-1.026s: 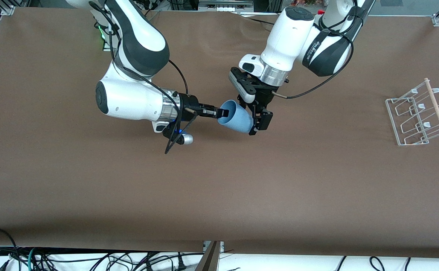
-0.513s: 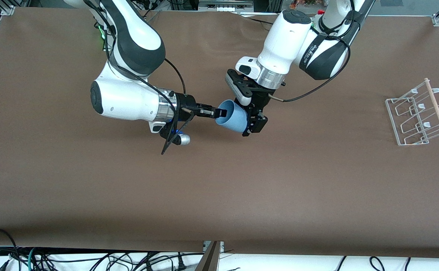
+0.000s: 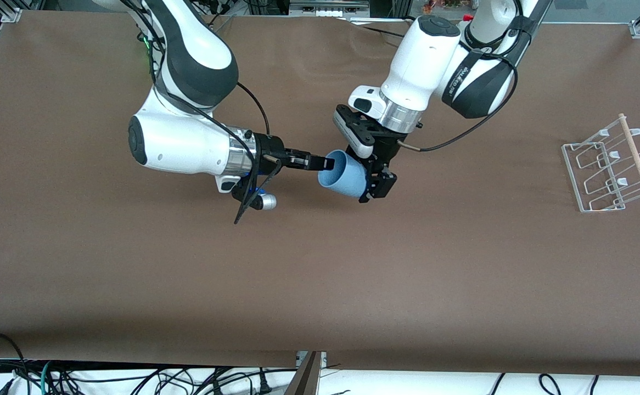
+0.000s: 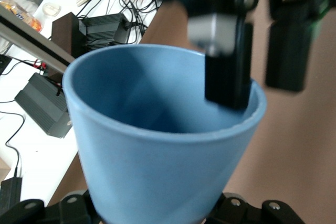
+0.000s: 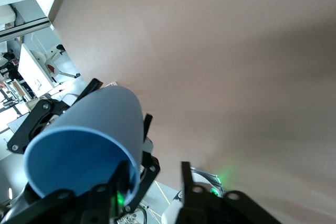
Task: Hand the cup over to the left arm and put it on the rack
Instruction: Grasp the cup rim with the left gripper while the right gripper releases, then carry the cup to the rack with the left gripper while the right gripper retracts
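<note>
The light-blue cup [image 3: 344, 175] is tilted in the air over the table's middle, its mouth toward the right arm. It also shows in the left wrist view [image 4: 157, 156] and the right wrist view [image 5: 89, 124]. My left gripper [image 3: 368, 184], white hand body with black fingers, is shut on the cup's base end [image 4: 157, 211]. My all-black right gripper [image 3: 326, 162] is at the rim and open [image 5: 152, 187]. One of its fingers [image 4: 226, 77] is inside the mouth, the other stands well clear outside. The rack [image 3: 608, 164] stands at the left arm's end of the table.
The brown table mat [image 3: 320, 274] stretches bare between the cup and the rack. Cables and boxes lie off the table's edge nearest the front camera [image 3: 133, 378]. The two arms' wrists are close together over the table's middle.
The cup and both grippers drifted a little toward the right arm's end, then back toward the left arm's end. The right arm's elbow has pulled away toward its own end.
</note>
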`<state>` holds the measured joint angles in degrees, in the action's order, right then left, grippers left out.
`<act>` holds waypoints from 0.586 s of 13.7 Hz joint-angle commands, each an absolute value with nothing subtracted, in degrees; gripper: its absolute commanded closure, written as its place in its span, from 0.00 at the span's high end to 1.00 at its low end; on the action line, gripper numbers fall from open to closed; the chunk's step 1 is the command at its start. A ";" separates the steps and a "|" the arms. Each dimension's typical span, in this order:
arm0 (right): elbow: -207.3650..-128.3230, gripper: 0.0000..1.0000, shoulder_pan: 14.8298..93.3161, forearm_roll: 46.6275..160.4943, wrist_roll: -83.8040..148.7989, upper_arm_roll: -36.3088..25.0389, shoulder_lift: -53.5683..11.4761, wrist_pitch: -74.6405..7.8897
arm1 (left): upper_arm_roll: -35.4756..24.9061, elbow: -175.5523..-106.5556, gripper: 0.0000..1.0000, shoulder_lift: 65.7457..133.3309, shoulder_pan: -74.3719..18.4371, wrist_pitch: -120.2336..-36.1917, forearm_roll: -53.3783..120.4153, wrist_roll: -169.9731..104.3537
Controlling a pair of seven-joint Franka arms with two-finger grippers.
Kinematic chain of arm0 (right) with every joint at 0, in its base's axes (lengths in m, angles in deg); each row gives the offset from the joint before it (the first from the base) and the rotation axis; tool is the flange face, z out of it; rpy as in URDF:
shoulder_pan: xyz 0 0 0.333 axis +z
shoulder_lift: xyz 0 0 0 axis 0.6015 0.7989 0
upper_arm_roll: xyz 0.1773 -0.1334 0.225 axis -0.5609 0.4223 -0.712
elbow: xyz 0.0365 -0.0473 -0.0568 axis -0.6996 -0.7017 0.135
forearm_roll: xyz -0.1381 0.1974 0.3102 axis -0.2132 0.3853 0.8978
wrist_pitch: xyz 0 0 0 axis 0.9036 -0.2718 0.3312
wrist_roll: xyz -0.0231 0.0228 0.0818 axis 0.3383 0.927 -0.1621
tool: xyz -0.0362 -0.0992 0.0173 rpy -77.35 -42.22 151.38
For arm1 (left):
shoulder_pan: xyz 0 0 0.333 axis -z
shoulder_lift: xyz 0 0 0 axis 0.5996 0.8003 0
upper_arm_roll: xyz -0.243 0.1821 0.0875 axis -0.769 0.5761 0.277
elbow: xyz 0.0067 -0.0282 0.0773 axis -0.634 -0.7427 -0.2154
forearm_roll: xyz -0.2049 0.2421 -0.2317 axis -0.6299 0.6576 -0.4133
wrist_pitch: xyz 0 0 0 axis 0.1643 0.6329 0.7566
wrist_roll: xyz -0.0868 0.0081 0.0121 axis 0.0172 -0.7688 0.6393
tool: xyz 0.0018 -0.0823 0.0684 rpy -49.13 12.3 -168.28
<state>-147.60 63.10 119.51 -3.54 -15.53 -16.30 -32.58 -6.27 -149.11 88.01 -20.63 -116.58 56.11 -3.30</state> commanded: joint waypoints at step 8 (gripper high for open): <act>-140.63 1.00 50.95 103.23 -1.28 -14.60 -18.23 -15.93 | -6.65 -146.72 0.00 79.64 -33.74 -87.84 53.59 -0.87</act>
